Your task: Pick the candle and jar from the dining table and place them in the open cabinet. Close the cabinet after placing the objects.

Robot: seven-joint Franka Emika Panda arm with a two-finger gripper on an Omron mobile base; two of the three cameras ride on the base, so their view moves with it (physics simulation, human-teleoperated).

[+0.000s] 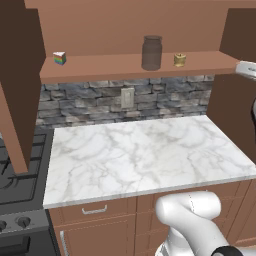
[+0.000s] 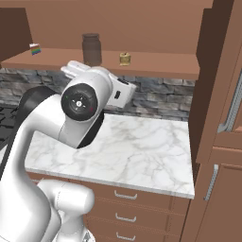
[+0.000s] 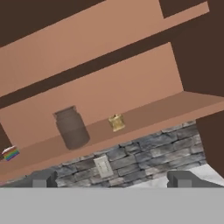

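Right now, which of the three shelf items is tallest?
The jar, grey and cylindrical, standing between the rainbow wedge and the squat candle.

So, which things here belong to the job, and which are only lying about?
Belong to the job:
- jar, on the cabinet shelf
- candle, beside the jar
- open gripper, holding nothing

Lying about:
- rainbow-striped wedge on the same shelf
- marble counter
- stove
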